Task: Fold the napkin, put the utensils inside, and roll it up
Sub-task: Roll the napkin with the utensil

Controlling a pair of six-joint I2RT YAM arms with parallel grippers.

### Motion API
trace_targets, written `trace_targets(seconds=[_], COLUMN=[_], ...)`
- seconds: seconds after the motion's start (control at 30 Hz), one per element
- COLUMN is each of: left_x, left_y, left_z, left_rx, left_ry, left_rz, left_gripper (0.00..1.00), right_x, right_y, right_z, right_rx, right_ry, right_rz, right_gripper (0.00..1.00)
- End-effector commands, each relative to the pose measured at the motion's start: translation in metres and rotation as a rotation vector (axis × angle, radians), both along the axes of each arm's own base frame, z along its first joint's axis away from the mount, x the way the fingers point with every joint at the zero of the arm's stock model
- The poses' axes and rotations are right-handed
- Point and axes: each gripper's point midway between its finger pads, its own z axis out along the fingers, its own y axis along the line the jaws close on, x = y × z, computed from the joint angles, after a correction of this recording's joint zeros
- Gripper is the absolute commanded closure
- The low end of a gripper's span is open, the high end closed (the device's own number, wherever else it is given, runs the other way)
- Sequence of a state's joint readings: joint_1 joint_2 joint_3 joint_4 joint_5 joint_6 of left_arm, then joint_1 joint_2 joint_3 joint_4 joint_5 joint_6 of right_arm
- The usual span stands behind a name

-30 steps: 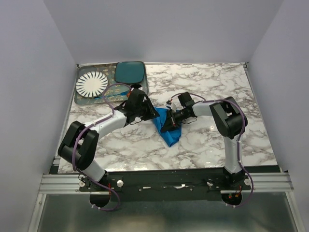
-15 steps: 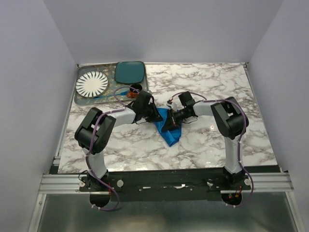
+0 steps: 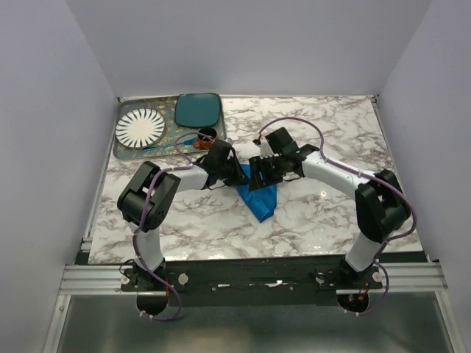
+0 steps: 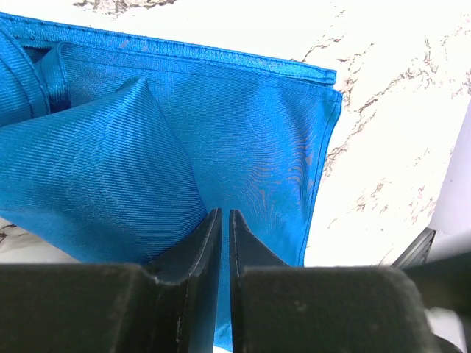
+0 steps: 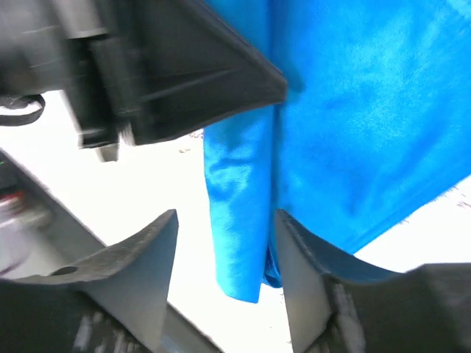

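Right arm's elbow has swung out; right gripper (image 5: 224,220) jaws apart over napkin (image 3: 259,197), mid-table. Left gripper (image 4: 221,215) rests closed on top of napkin. Likely re-grip mid-fold; fork (image 3: 163,145) still by tray (image 3: 121,151).

1 napkin (image 3: 259,198): bright blue ribbed cloth with a stitched hem, folded in layers on the tabletop (image 3: 324,140), tapering to a near-side point. It lies between the left tool (image 4: 221,213) and the right tool (image 5: 224,217). The left tool's closed tips rest beside a raised fold; the right tool's spread fingers straddle 1 folded edge.

1 fork (image 3: 156,145): slim, lying well apart, far-left of the left tool; detail too small to tell.
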State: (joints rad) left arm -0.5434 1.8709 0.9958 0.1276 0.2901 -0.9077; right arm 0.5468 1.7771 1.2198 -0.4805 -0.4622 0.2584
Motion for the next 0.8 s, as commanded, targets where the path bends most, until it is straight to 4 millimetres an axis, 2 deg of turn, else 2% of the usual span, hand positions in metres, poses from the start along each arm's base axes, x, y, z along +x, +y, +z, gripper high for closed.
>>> trace_targets(seconds=[0.0,0.07,0.13,0.2,0.33,0.43,0.7,0.77], left_x=[-0.009,-0.01,-0.012,-0.014,-0.013,-0.012,-0.014,-0.014], left_y=[0.009,0.008,0.008,0.007,0.01,0.011,0.011,0.011], left_z=[-0.023,-0.025,-0.027,-0.028,-0.03,-0.03,-0.031,-0.029], left_rx=[0.039,0.032,0.027,0.021,0.015,0.015,0.009,0.009], left_ry=[0.06,0.074,0.088,0.099,0.117,0.118,0.127,0.119], left_rz=[0.009,0.009,0.005,0.003,0.012,0.015,0.013,0.009], left_gripper=[0.82,0.83,0.82,0.83,0.83,0.83,0.83,0.82], right_x=[0.003,0.002,-0.002,0.004,-0.005,-0.008,-0.013,-0.017], right_y=[-0.017,-0.014,-0.002,0.0,0.014,0.02,0.02,0.019], right_z=[-0.002,-0.006,-0.01,-0.01,-0.028,-0.033,-0.061,-0.067], right_rx=[-0.342,-0.418,-0.447,-0.49,-0.567,-0.583,-0.611,-0.607], right_ry=[-0.265,-0.328,-0.381,-0.43,-0.473,-0.486,-0.445,-0.424], right_rz=[-0.074,-0.101,-0.09,-0.117,-0.085,-0.06,-0.031,-0.018], right_gripper=[0.35,0.33,0.32,0.31,0.29,0.28,0.28,0.32])
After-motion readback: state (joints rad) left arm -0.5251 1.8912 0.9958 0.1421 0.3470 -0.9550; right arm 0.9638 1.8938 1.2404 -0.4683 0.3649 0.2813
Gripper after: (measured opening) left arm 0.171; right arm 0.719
